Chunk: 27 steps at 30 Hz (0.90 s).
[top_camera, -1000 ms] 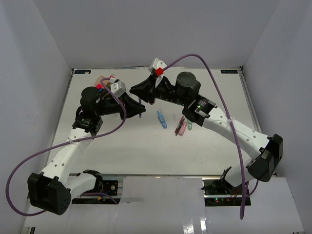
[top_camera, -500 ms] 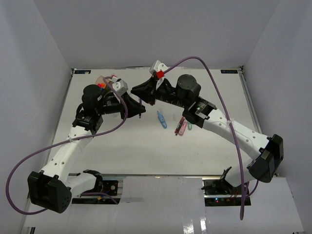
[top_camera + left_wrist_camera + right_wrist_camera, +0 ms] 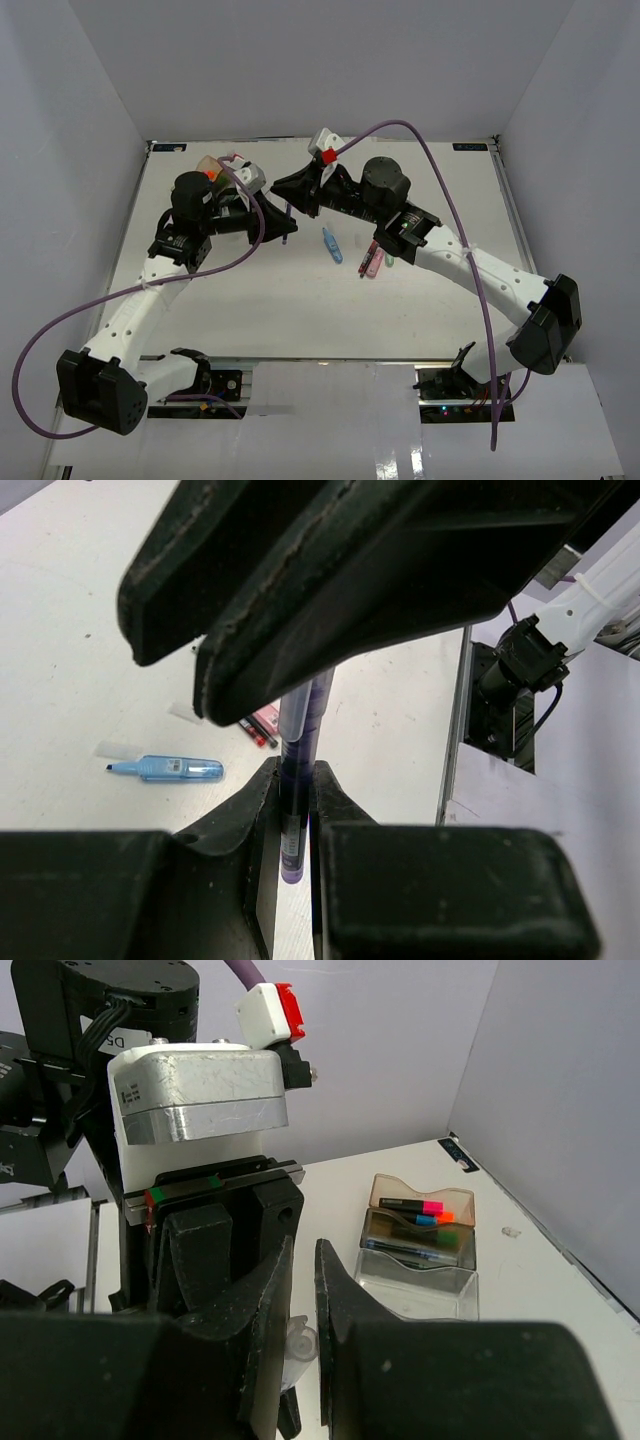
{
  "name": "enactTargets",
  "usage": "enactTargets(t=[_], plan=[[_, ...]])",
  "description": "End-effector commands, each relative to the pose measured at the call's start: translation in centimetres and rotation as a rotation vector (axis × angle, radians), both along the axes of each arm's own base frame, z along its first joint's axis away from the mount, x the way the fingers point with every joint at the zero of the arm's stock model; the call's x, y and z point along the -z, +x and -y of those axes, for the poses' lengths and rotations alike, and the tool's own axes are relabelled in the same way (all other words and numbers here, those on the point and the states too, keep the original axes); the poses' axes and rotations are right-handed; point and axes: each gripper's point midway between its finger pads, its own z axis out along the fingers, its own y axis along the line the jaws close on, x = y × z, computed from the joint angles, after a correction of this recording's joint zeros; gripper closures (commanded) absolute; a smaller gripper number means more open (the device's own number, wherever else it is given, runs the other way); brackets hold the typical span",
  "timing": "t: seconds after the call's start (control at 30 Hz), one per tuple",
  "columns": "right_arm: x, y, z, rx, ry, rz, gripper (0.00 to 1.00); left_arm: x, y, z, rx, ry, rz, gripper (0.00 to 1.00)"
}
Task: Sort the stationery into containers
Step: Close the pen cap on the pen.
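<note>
My left gripper (image 3: 286,224) is shut on a thin purple pen (image 3: 290,234); in the left wrist view the pen (image 3: 296,820) stands pinched between the jaws (image 3: 293,776). My right gripper (image 3: 284,189) meets it from the right, its narrow jaws closed round the pen's clear cap end (image 3: 304,1344). A blue highlighter (image 3: 331,245) and red, pink and mint pens (image 3: 373,261) lie on the table. The organiser tray (image 3: 416,1296) holds highlighters with pink, blue, orange and green caps and a blue pen. In the top view the tray (image 3: 204,165) is mostly hidden behind the left arm.
Purple cables loop over both arms. The white table is walled on three sides. The blue highlighter (image 3: 166,769) and the red pens (image 3: 257,726) lie on the table beyond the left jaws.
Both grippers have stayed together at the pen. The left wrist has shifted slightly right and back, and the right gripper has edged slightly down.
</note>
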Motion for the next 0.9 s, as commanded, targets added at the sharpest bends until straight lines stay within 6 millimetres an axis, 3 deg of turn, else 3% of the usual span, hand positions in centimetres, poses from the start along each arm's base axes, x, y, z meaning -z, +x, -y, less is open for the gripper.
enactTargets(t=[0.0, 0.23, 0.5, 0.63, 0.87], plan=[[26.4, -12.5, 6.1, -0.261, -0.759, -0.734, 0.92, -20.9, -1.4, -2.2, -0.134, -0.25, 0.719, 1.0], [27.8, -13.8, 6.8, -0.299, -0.777, -0.78, 0.92, -21.8, -1.7, -1.9, -0.097, -0.278, 0.732, 1.0], [28.0, -13.9, 6.8, -0.3, -0.782, -0.784, 0.92, -21.2, -1.8, -1.9, -0.098, -0.268, 0.722, 1.0], [26.1, -12.7, 6.2, -0.266, -0.735, -0.731, 0.92, -19.8, -1.9, -1.8, -0.088, -0.253, 0.686, 1.0], [21.4, -10.6, 4.0, -0.233, -0.631, -0.642, 0.92, -14.9, -2.8, -1.9, -0.072, -0.222, 0.593, 1.0]])
